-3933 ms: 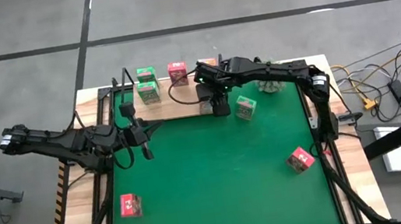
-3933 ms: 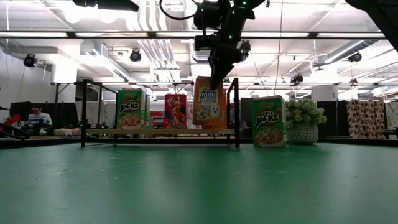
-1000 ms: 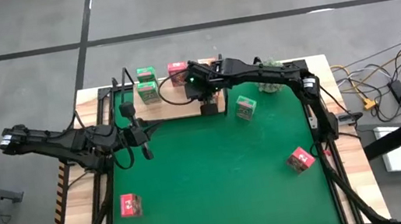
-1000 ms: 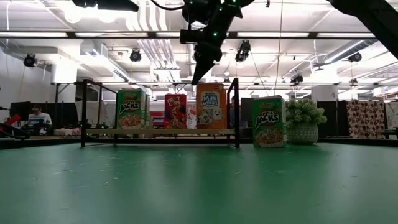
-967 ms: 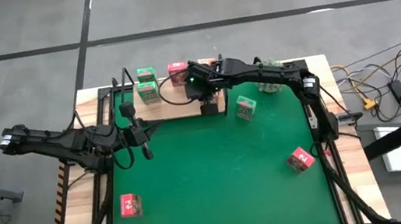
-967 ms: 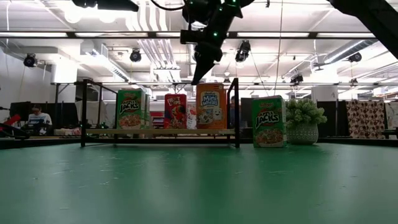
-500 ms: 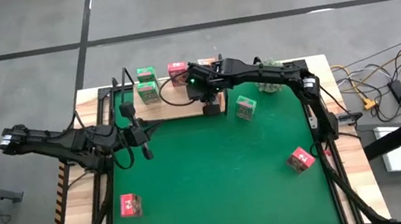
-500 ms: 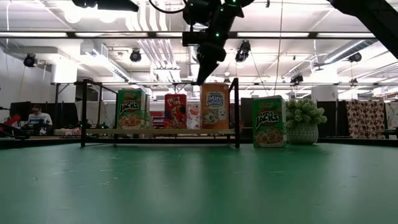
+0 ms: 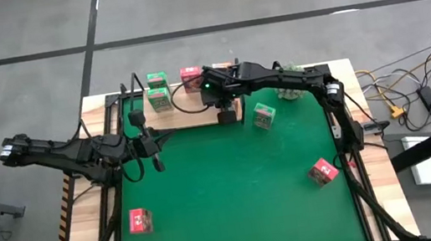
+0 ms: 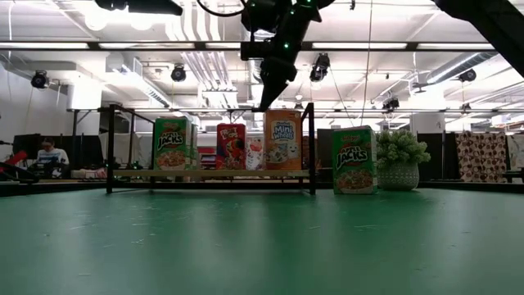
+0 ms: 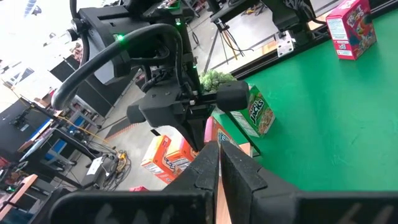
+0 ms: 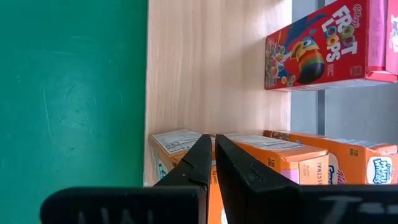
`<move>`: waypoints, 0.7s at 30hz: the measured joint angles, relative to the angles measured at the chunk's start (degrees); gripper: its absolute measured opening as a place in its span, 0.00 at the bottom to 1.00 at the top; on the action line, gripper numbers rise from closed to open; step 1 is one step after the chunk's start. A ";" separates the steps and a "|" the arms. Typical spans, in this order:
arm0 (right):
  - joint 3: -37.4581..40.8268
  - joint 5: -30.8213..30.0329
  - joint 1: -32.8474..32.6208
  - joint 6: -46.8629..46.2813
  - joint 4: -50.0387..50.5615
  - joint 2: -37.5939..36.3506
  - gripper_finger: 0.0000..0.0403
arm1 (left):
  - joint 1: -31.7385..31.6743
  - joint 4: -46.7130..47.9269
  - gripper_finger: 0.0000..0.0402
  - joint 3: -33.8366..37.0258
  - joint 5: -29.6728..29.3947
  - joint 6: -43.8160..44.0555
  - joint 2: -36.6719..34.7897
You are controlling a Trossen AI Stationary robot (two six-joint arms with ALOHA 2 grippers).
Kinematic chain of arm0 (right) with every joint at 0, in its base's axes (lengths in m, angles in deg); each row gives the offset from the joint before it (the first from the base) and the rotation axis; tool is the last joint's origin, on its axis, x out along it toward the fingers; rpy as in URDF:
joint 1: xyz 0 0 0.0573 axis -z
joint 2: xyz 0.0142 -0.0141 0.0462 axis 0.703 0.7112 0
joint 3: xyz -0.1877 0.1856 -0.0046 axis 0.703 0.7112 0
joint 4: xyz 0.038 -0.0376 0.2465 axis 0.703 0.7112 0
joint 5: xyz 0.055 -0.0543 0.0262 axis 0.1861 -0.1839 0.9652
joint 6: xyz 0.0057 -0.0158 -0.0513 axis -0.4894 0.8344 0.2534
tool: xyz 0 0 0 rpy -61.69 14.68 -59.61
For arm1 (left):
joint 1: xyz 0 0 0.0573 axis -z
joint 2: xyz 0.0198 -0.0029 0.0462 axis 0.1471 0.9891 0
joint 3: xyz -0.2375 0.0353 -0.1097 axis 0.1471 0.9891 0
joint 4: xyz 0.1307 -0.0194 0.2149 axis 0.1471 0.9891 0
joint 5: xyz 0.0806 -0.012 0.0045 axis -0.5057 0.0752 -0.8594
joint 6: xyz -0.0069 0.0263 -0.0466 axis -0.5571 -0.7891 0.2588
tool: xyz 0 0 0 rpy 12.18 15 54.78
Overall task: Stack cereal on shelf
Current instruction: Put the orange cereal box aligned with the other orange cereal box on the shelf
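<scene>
Orange cereal box (image 10: 283, 140): stood upright on the shelf (image 10: 211, 173) at its right end, long axis vertical, printed front facing the low camera; a second orange box (image 12: 348, 163) lay behind it in the right wrist view, possibly on a higher step, though that could not be settled. Pink-red box (image 10: 231, 147): upright on the shelf, mid-span, front likewise forward. Green box (image 10: 170, 143): upright toward the shelf's left end, another green one (image 9: 156, 80) behind it in the high view. Green box off the shelf (image 10: 354, 160): upright on the green mat (image 9: 234, 194) just beside the shelf's right bracket, near a small plant (image 10: 400, 159). Two pink-red boxes loose on the mat, well apart: one near the front left corner (image 9: 139, 221), one toward the right edge (image 9: 322, 172), only the latter turned askew. Right gripper (image 10: 268, 102): fingers pressed together, empty, tips just over the orange box's top edge. Left gripper (image 9: 156, 157): fingers together, holding nothing, at the mat's left side, well clear of the shelf.
</scene>
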 joint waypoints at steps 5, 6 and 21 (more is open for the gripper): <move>0.00 -0.86 0.30 -0.73 0.00 0.00 0.03 | 0.00 0.00 0.00 0.00 0.00 0.02 0.00; 0.00 -0.90 0.32 -0.75 0.00 0.00 0.03 | 0.01 0.00 0.00 0.00 0.00 0.01 0.00; 0.00 -3.30 0.23 -2.19 0.00 -0.31 0.03 | 0.00 0.00 0.00 0.00 0.00 0.02 0.00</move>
